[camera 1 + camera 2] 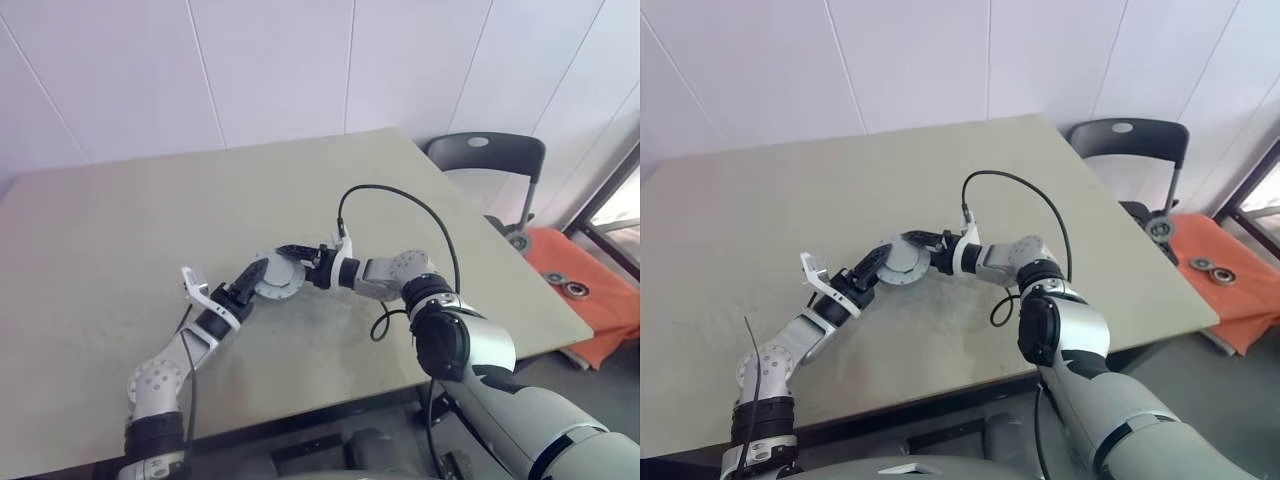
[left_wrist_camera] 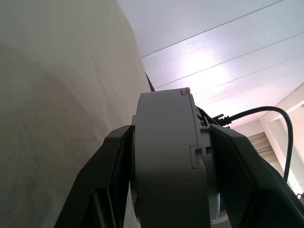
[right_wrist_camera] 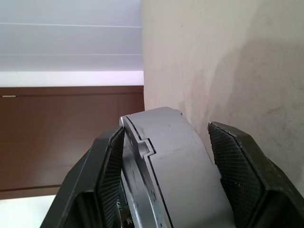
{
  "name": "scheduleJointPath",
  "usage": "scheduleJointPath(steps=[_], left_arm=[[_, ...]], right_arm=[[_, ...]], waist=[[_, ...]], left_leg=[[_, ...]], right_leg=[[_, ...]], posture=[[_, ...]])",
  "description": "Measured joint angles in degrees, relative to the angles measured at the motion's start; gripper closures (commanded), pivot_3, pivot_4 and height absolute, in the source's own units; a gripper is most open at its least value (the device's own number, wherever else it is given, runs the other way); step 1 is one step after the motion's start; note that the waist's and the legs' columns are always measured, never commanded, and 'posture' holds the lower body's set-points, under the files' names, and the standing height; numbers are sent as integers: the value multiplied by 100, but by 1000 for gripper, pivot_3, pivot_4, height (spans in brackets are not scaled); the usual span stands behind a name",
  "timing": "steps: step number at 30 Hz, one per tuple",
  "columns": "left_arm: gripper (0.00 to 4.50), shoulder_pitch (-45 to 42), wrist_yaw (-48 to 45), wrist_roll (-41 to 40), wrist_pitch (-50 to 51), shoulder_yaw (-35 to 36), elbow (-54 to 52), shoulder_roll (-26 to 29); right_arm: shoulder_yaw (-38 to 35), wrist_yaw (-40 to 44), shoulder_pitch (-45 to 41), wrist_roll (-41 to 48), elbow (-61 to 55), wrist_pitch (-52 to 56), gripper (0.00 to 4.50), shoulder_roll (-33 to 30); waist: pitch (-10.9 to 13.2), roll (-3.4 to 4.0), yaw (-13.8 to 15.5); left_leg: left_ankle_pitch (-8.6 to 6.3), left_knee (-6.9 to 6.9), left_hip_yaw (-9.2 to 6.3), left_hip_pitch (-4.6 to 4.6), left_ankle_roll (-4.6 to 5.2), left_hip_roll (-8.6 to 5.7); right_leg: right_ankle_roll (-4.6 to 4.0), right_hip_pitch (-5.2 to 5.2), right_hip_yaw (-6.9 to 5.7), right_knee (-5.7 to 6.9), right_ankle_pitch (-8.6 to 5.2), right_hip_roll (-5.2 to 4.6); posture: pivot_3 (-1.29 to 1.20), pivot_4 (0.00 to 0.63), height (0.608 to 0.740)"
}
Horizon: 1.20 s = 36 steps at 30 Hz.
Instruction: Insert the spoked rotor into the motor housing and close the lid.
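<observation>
Motor housing (image 1: 278, 277), round grey puck, matte smooth shell, held up just above the table (image 1: 150, 250) near its front middle, between both grippers. Lid (image 1: 902, 259) sits on it as the flat pale disc face turned up toward the head camera; small tabs or notches stick out at the rim. In the wrist views the assembly shows edge-on: a thick rounded grey drum with a seam line around it and a small rectangular step or notch in that seam. Rotor and copper windings can't be made out.

Left gripper (image 1: 256, 277): black fingers part-open around the puck, one finger (image 2: 116, 171) flat against one face, the other with a ribbed textured pad on the opposite face; looks clamped on it. Right gripper (image 1: 292, 256): comes in from the opposite side, fingers spread over the puck rim. In the right wrist view one pad (image 3: 111, 166) sits at the drum, the other stands a little off it with a gap; can't tell if it grips.

Table: beige, matte, faintly speckled, broad flat top. A black cable (image 1: 400, 200) loops up from the right wrist. Beyond the far right corner, a dark plastic chair (image 1: 490, 160) with metal legs; an orange cloth (image 1: 590, 300) with round metal parts on it.
</observation>
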Motion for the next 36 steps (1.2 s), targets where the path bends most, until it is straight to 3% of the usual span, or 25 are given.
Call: scheduleJointPath(steps=[23,36], left_arm=[[2048,126,-194,-66,-128,378,-114,312],[2048,245,-82,-78,-422,792,-111,348]], right_arm=[[-839,-499,-78,571,382,396,1600,-86],[-795,-403,-206,663,373,621,1600,-133]], waist=[[3,0,-7],[9,-10,-4]], left_leg=[[0,-1,0,-3,0,0],[0,-6,0,-9,0,1]], right_leg=[[-1,-2,0,-4,-1,0],[19,-10,0,-6,-12,0]], posture=[[0,0,740],[0,0,740]])
